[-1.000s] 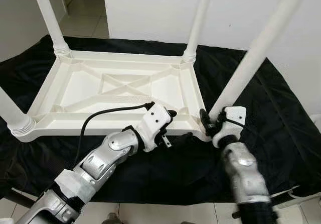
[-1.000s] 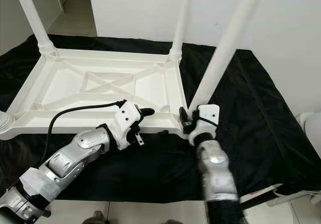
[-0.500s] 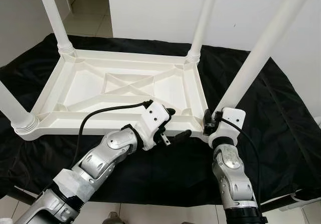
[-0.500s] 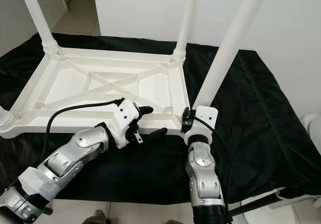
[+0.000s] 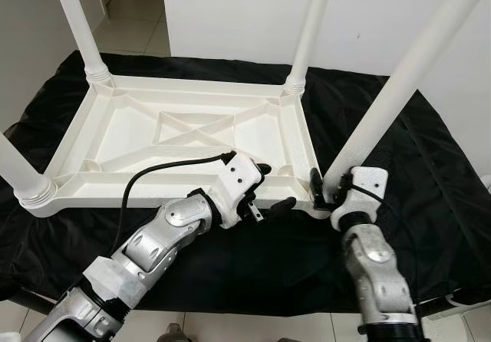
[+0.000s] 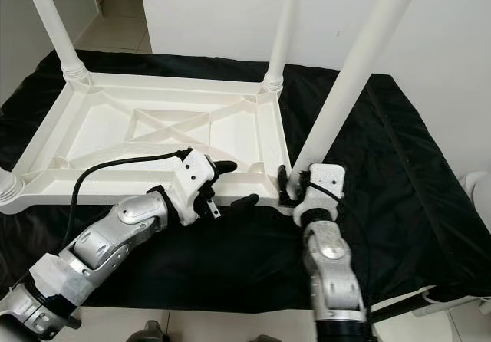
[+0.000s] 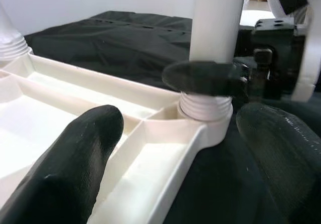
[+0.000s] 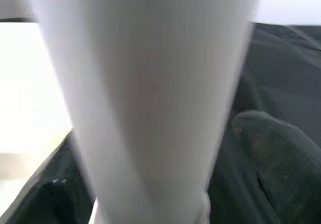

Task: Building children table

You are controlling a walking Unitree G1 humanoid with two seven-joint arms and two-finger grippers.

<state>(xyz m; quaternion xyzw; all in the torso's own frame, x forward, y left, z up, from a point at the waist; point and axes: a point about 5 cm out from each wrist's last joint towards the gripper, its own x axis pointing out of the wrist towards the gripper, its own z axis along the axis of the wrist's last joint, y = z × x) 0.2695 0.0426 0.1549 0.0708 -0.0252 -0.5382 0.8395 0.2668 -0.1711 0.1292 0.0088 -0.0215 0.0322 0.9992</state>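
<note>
A white plastic children's table (image 5: 301, 136) lies upside down on a black cloth, its legs pointing up. My right gripper (image 5: 325, 192) is at the table's near right corner, open around the base of the near right leg (image 5: 399, 81). In the right wrist view this leg (image 8: 145, 98) stands between the two black fingers (image 8: 271, 153). My left gripper (image 5: 273, 189) is open and straddles the table's near rim just left of that corner, one finger inside the frame and one outside. In the left wrist view the leg's threaded socket (image 7: 205, 108) shows past those fingers (image 7: 75, 163).
Three more legs stand in their sockets: far left (image 5: 77, 27), far right (image 5: 311, 27) and near left (image 5: 15, 166). The black cloth (image 5: 430, 173) covers the surface under the table. A white wall rises behind, with a tiled doorway (image 5: 134, 4) at the far left.
My right wrist twisted about the near right leg's base and has swung back out to the right. The left gripper keeps its place over the near rim. The camera shifted slightly.
</note>
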